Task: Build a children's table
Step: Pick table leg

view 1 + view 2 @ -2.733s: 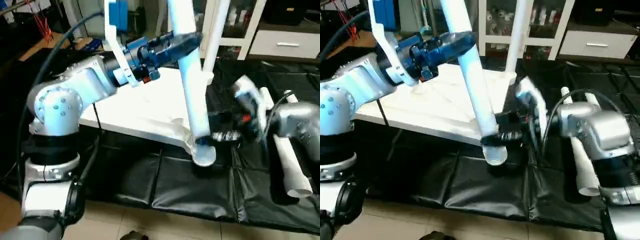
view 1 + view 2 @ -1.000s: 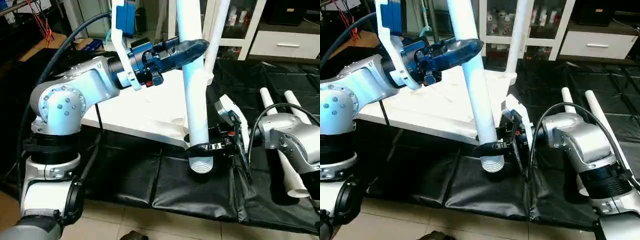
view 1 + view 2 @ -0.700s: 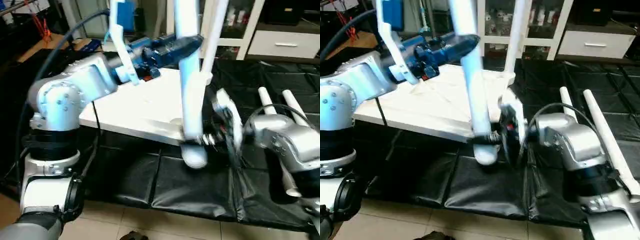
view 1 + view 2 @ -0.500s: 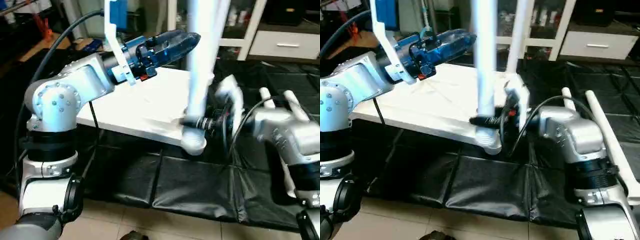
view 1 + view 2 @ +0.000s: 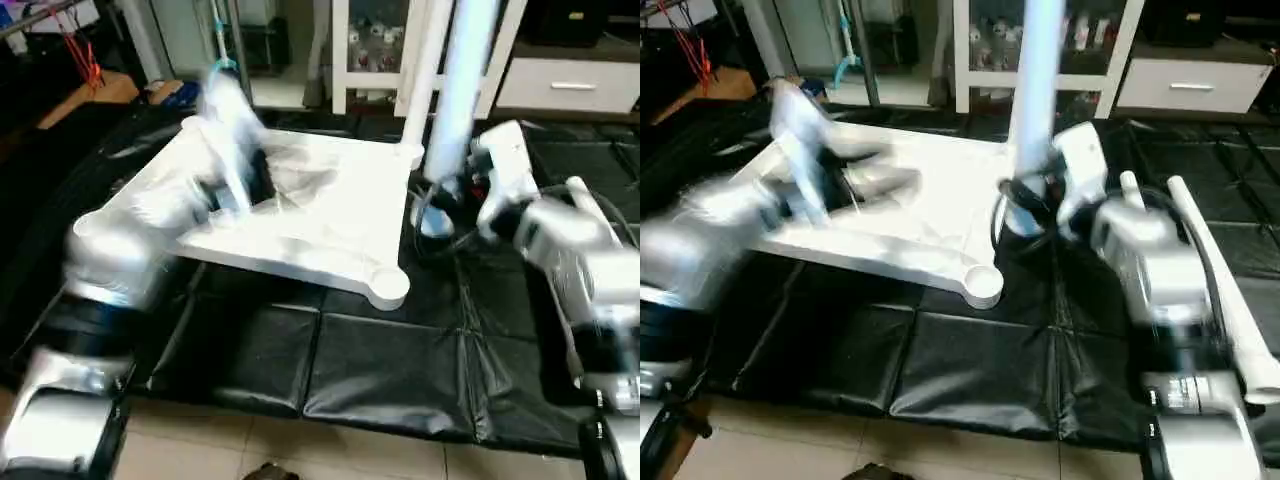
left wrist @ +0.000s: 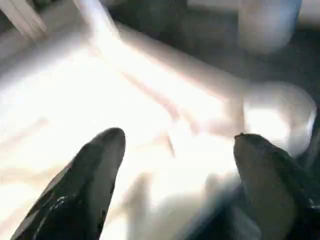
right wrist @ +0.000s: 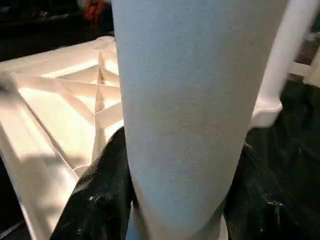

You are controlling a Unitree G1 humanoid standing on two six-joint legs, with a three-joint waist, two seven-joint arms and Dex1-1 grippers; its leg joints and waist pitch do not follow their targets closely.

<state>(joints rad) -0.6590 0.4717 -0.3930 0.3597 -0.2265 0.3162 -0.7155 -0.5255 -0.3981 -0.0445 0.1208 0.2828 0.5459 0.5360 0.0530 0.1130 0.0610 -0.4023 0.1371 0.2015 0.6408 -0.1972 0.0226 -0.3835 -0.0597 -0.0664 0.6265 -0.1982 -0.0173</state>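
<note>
Table leg (image 7: 175,110) is clamped near its lower end between your right gripper's (image 5: 1025,205) two black fingers, held close to upright with its long axis running up out of the head view. Its foot hangs over the black mat (image 5: 400,370), just beside the tabletop's (image 5: 330,215) right edge, between the far corner where another leg (image 5: 428,70) already stands and the empty near corner socket (image 5: 983,285). That socket lies toward you and slightly left of the held foot, so your right arm is the nearer one. Your left gripper (image 6: 175,165) hangs wide apart and empty above the ribbed underside. Two spare legs (image 5: 1200,260) lie on the mat at your right.
</note>
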